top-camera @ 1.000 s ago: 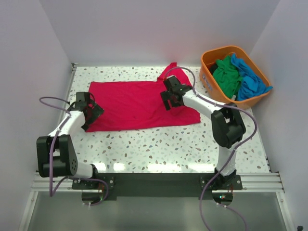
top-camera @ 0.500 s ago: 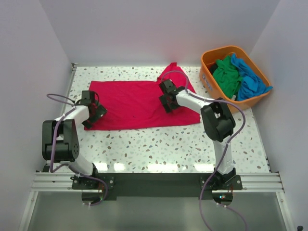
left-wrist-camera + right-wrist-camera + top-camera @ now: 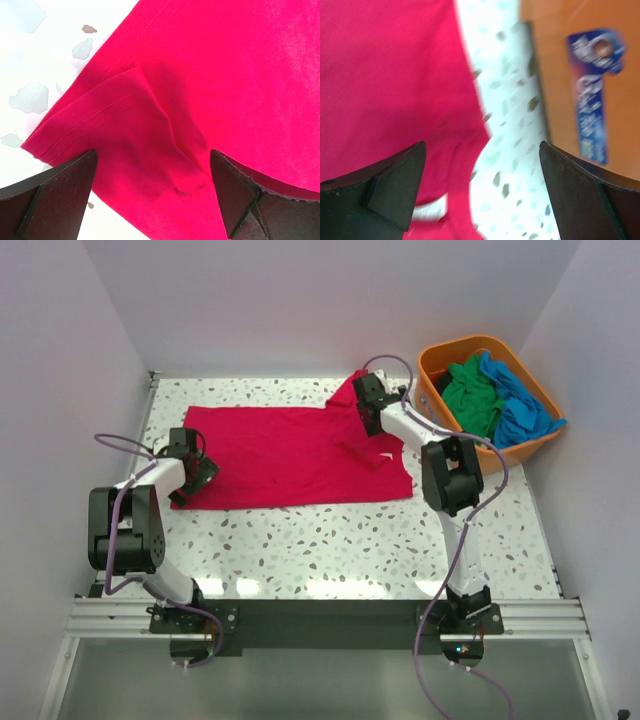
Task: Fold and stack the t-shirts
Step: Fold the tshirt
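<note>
Shift: right tool (image 3: 366, 398) now off mid-shirt, at far sleeve beside basket (image 3: 455, 345), spread, pinching nothing. Left tool (image 3: 198, 468) stays spread over hem corner. Red t-shirt (image 3: 290, 455) flat on surface (image 3: 330, 540), unfolded; fold grasp pending.

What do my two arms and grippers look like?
The left arm and right arm match: white link shells with bulky black joint housings. A thin lilac cable loops along each. The left gripper and right gripper have dark, blunt, wedge-shaped fingers. No markings visible.
</note>
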`<state>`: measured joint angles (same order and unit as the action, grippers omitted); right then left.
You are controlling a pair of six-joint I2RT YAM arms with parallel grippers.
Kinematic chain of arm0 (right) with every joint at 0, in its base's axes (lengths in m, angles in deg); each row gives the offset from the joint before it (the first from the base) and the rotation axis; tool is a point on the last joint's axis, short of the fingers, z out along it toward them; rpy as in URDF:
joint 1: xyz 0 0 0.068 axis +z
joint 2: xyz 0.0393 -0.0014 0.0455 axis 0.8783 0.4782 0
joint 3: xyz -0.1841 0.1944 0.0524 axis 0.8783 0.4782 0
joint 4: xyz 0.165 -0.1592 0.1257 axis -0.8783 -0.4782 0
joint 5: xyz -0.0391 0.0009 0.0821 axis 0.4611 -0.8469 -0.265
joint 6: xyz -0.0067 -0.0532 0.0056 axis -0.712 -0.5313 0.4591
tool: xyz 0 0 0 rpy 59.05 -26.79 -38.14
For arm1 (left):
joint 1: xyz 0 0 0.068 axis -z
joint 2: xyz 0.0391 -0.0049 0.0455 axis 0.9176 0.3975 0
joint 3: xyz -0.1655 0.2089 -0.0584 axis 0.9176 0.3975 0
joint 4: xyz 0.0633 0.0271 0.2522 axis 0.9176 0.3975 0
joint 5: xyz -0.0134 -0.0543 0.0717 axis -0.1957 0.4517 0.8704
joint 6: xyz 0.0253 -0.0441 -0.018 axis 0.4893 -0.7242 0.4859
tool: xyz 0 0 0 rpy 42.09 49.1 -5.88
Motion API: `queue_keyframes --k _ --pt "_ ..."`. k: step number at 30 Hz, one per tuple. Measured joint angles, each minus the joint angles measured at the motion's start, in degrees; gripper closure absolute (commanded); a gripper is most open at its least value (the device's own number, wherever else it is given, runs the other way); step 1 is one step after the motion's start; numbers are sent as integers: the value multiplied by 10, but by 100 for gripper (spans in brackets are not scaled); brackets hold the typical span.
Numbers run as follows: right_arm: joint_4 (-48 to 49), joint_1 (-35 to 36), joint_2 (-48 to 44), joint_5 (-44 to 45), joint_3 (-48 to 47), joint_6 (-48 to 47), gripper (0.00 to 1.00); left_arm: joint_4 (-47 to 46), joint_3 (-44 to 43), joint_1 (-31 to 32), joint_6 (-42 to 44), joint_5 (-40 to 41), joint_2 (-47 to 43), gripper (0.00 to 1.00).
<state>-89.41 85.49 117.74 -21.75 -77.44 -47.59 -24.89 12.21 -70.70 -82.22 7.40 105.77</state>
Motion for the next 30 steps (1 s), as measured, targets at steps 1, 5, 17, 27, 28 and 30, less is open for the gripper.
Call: queue_keyframes --k 1,5,17,27,28,30 --pt "1 -8 7 4 -14 -4 1 0 0 0 0 0 0 0" --pt "5 -22 -18 -23 0 -5 1 0 0 0 0 -4 -1 0" --pt "19 60 -219 -334 228 9 17 0 1 -4 7 -15 -4 0" --pt "7 57 -128 -344 216 12 54 -1 2 -4 10 -15 -4 0" --pt "7 57 -126 -343 210 12 62 -1 2 -4 10 -15 -4 0" --pt "6 57 -122 -333 201 15 68 -1 2 -4 10 -14 -4 0"
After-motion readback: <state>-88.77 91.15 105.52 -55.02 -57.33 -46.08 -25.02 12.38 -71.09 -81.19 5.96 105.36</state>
